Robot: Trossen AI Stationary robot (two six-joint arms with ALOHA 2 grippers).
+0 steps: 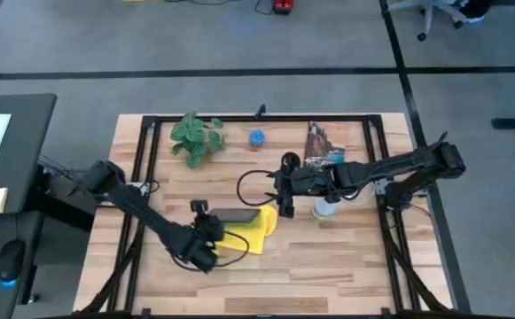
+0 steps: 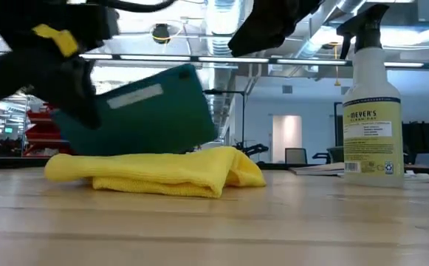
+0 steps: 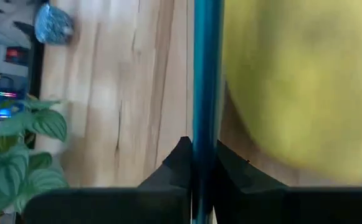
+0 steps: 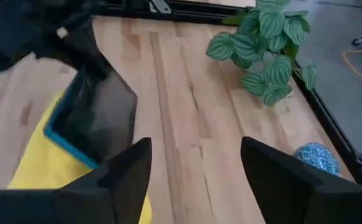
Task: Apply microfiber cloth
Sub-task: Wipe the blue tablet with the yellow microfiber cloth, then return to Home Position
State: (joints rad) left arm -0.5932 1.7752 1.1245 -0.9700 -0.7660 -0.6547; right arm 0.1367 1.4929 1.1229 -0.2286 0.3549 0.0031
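A bright yellow microfiber cloth [image 1: 259, 232] [image 2: 155, 171] lies crumpled and partly folded on the wooden table, near the middle. A dark tablet with a teal case [image 2: 151, 111] [image 1: 235, 215] stands steeply tilted over the cloth, and my left gripper [image 1: 207, 237] is shut on it. Whether its lower edge rests on the cloth is hidden behind the cloth. My right gripper [image 4: 196, 168] [image 1: 284, 202] hangs open just right of the tablet, above the table, touching nothing. My left gripper pinches the tablet's edge [image 3: 204, 134] between its two fingers [image 3: 174, 165], at the end toward the table's left. The fingers point steeply down at the tablet from above. The tablet stands on edge, tilted, above the cloth [image 3: 299, 81].
A potted plant [image 1: 195, 139] and a blue ball [image 1: 256, 138] sit at the far side. A spray bottle [image 2: 371, 111] stands to the right under the right arm, with a packet [image 1: 321, 146] behind it. A black cable [image 1: 250, 182] loops near the middle.
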